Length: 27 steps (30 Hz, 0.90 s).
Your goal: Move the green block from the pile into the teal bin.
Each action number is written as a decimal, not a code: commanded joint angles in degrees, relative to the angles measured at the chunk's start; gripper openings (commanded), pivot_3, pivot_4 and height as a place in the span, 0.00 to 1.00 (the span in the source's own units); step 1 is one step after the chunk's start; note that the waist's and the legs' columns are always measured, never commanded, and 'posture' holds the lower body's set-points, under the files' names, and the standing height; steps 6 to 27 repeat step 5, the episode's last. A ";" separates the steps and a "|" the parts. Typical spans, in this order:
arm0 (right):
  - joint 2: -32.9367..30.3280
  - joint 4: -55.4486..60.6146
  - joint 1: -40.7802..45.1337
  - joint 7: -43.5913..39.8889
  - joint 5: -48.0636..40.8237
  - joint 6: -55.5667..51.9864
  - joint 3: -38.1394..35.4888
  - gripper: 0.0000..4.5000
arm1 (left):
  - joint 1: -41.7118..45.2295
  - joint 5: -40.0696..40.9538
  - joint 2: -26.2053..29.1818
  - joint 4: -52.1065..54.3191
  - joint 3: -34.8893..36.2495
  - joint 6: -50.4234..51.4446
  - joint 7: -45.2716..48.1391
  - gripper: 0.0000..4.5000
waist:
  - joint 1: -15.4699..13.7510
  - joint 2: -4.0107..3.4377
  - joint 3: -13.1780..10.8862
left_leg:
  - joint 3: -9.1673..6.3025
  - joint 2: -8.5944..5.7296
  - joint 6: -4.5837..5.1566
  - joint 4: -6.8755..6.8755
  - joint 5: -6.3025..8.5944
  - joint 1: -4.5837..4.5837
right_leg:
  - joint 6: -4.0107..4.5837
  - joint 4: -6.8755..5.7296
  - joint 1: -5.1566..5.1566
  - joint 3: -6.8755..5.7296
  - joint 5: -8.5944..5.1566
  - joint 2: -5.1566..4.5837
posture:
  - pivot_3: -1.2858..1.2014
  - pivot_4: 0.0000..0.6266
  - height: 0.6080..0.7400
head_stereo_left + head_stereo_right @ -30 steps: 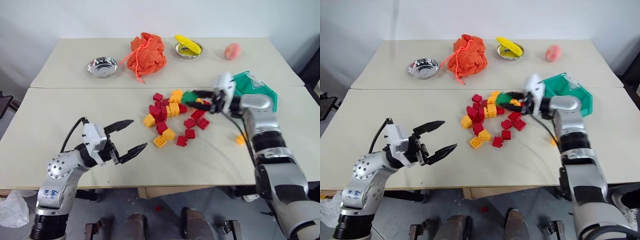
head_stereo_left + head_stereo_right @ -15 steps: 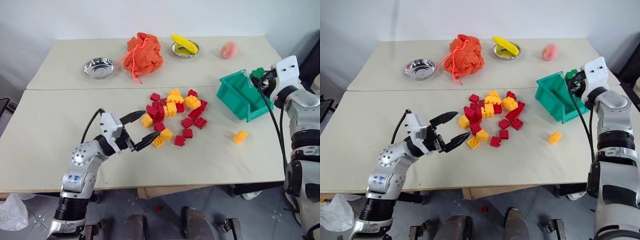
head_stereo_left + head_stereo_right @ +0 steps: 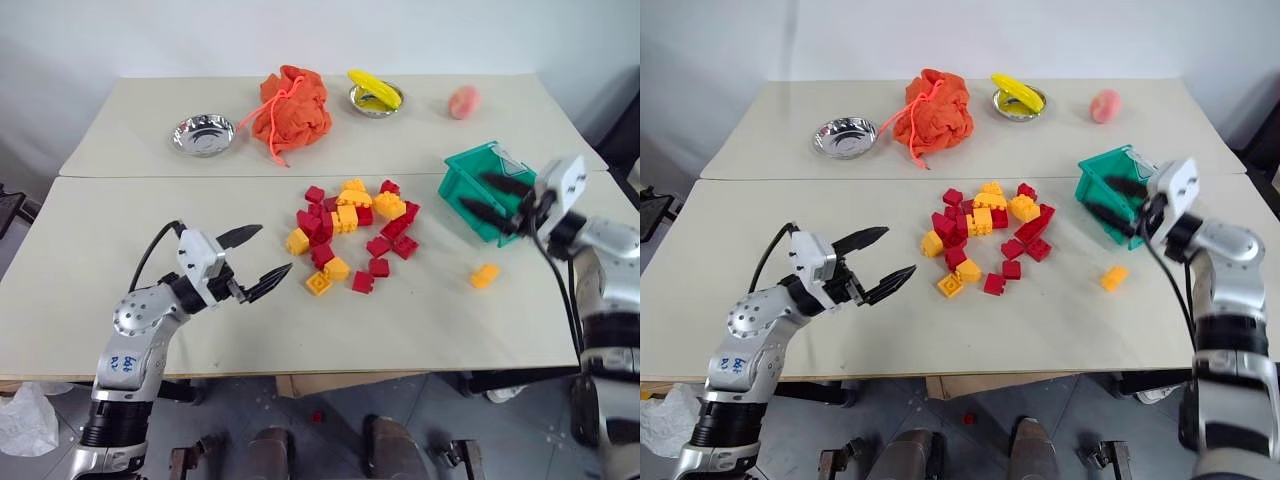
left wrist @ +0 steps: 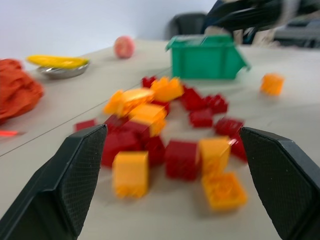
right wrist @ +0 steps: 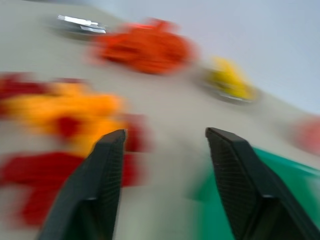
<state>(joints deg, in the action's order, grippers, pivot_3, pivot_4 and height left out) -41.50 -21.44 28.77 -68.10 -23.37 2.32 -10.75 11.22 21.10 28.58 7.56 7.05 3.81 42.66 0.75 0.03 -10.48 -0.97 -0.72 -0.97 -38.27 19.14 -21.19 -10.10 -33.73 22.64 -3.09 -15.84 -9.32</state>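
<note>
From my station: left gripper (image 3: 255, 258) hovers over the near table, fingers spread, nothing between them, pointing toward the pile (image 3: 352, 232). The pile of red and yellow bricks sits mid-table. One stray yellow brick (image 3: 484, 275) lies apart on the right, near the teal bin (image 3: 478, 170). Right gripper (image 3: 494, 195) is over the bin, fingers parted and holding nothing. I cannot see the green block; I cannot tell whether it lies inside the bin. Steel bowl (image 3: 203, 134), orange bag (image 3: 291, 107) on far table.
</note>
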 commanded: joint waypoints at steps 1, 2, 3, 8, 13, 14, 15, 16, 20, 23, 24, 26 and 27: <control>-2.47 9.89 -8.73 -4.73 -2.27 -2.58 0.56 0.91 | -2.31 -0.88 1.87 0.33 3.11 -2.18 -0.22 1.00 | -0.52 0.00 0.00 | 0.02 -0.02 0.01 -0.03 0.01 0.00 | 0.00 -0.01 0.00 0.02 0.00 -0.01 | 0.52 0.24 1.00; -2.82 11.70 -11.28 -4.95 -2.23 -2.90 0.49 0.99 | -3.12 -1.39 2.21 0.36 3.66 -2.76 -0.61 1.00 | -0.75 0.00 0.00 | 0.05 -0.03 0.02 -0.08 0.01 -0.01 | -0.02 -0.01 0.00 0.03 0.01 -0.02 | 0.52 0.24 1.00; -3.01 13.00 -12.91 -4.96 -2.17 -3.23 0.36 0.99 | -3.63 -1.77 2.41 0.35 4.02 -3.22 -0.88 1.00 | -0.75 0.00 0.00 | 0.05 -0.03 0.03 -0.15 0.01 -0.01 | -0.02 -0.04 -0.02 0.03 0.01 -0.02 | 0.52 0.24 1.00; -2.06 14.27 -14.82 -2.56 -1.79 -3.19 -0.82 0.99 | -4.97 -2.35 2.53 0.64 5.04 -3.64 -1.80 1.00 | -0.76 -0.01 -0.01 | 0.05 -0.02 0.03 -0.25 0.02 0.00 | -0.03 -0.06 -0.04 0.04 0.02 -0.02 | 0.52 0.24 1.00; -2.06 14.27 -14.82 -2.56 -1.79 -3.19 -0.82 0.99 | -4.97 -2.35 2.53 0.64 5.04 -3.64 -1.80 1.00 | -0.76 -0.01 -0.01 | 0.05 -0.02 0.03 -0.25 0.02 0.00 | -0.03 -0.06 -0.04 0.04 0.02 -0.02 | 0.52 0.24 1.00; -2.06 14.27 -14.82 -2.56 -1.79 -3.19 -0.82 0.99 | -4.97 -2.35 2.53 0.64 5.04 -3.64 -1.80 1.00 | -0.76 -0.01 -0.01 | 0.05 -0.02 0.03 -0.25 0.02 0.00 | -0.03 -0.06 -0.04 0.04 0.02 -0.02 | 0.52 0.24 1.00; -2.06 14.27 -14.82 -2.56 -1.79 -3.19 -0.82 0.99 | -4.97 -2.35 2.53 0.64 5.04 -3.64 -1.80 1.00 | -0.76 -0.01 -0.01 | 0.05 -0.02 0.03 -0.25 0.02 0.00 | -0.03 -0.06 -0.04 0.04 0.02 -0.02 | 0.52 0.24 1.00; -2.06 14.27 -14.82 -2.56 -1.79 -3.19 -0.82 0.99 | -4.97 -2.35 2.53 0.64 5.04 -3.64 -1.80 1.00 | -0.76 -0.01 -0.01 | 0.05 -0.02 0.03 -0.25 0.02 0.00 | -0.03 -0.06 -0.04 0.04 0.02 -0.02 | 0.52 0.24 1.00; -2.06 14.27 -14.82 -2.56 -1.79 -3.19 -0.82 0.99 | -4.97 -2.35 2.53 0.64 5.04 -3.64 -1.80 1.00 | -0.76 -0.01 -0.01 | 0.05 -0.02 0.03 -0.25 0.02 0.00 | -0.03 -0.06 -0.04 0.04 0.02 -0.02 | 0.52 0.24 1.00; -2.06 14.27 -14.82 -2.56 -1.79 -3.19 -0.82 0.99 | -4.97 -2.35 2.53 0.64 5.04 -3.64 -1.80 1.00 | -0.76 -0.01 -0.01 | 0.05 -0.02 0.03 -0.25 0.02 0.00 | -0.03 -0.06 -0.04 0.04 0.02 -0.02 | 0.52 0.24 1.00; -2.06 14.27 -14.82 -2.56 -1.79 -3.19 -0.82 0.99 | -4.97 -2.35 2.53 0.64 5.04 -3.64 -1.80 1.00 | -0.76 -0.01 -0.01 | 0.05 -0.02 0.03 -0.25 0.02 0.00 | -0.03 -0.06 -0.04 0.04 0.02 -0.02 | 0.52 0.24 1.00; -2.06 14.27 -14.82 -2.56 -1.79 -3.19 -0.82 0.99 | -4.97 -2.35 2.53 0.64 5.04 -3.64 -1.80 1.00 | -0.76 -0.01 -0.01 | 0.05 -0.02 0.03 -0.25 0.02 0.00 | -0.03 -0.06 -0.04 0.04 0.02 -0.02 | 0.52 0.24 1.00; -2.06 14.27 -14.82 -2.56 -1.79 -3.19 -0.82 0.99 | -4.97 -2.35 2.53 0.64 5.04 -3.64 -1.80 1.00 | -0.76 -0.01 -0.01 | 0.05 -0.02 0.03 -0.25 0.02 0.00 | -0.03 -0.06 -0.04 0.04 0.02 -0.02 | 0.52 0.24 1.00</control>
